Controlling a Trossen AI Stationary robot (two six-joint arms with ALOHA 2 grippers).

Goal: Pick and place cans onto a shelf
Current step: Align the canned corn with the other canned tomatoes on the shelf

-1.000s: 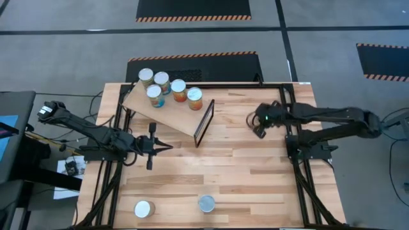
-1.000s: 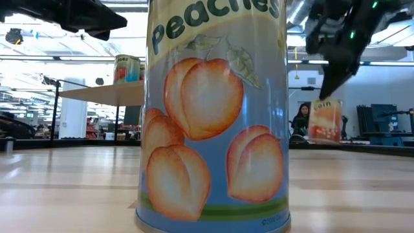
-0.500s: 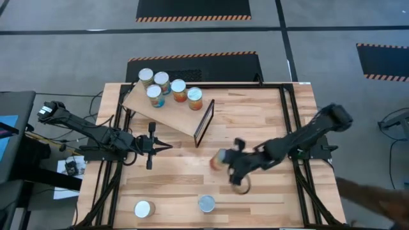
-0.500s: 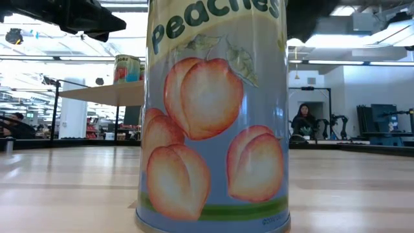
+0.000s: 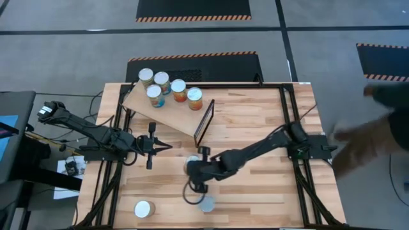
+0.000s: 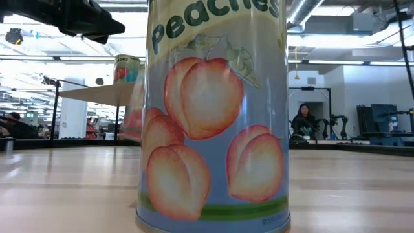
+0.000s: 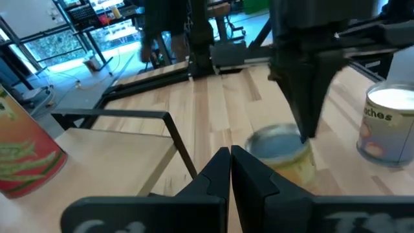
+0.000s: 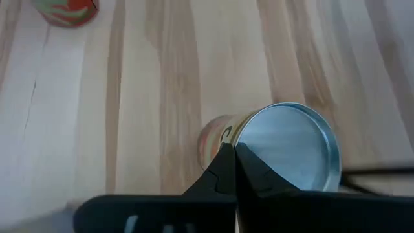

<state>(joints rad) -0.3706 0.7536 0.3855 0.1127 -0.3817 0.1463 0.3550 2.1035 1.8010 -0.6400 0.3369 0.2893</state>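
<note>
Several cans [image 5: 178, 89] stand on the slanted plywood shelf [image 5: 167, 114] at the far left, whose black frame [image 5: 204, 121] is at its right end. An orange-and-yellow can [image 5: 192, 165] with a silver lid [image 8: 291, 145] hangs from my right gripper over the table's middle, also seen in the left wrist view [image 7: 279, 147]. My right gripper [image 5: 198, 172] is shut and points down at that can's rim; it shows in the right wrist view [image 8: 234, 162] too. My left gripper [image 5: 170, 146] is shut and empty, left of the can. My right gripper comes from above, pointing down, with its shut fingers [image 7: 308, 126] at the rim of the can's lid [image 8: 249, 139]. The can's rim is pinched between the fingers. The can hangs a little tilted.
A peaches can [image 5: 206, 203] stands at the near edge and fills the low view [image 6: 213, 116]. Another can [image 5: 143, 208] stands at the near left. A person's arm [image 5: 370, 134] reaches in beside the table's right edge.
My right gripper has swept from the far right of the table toward the left and near edges, to the middle. The orange-and-yellow can has travelled along with it. A person's arm has come in at the right.
</note>
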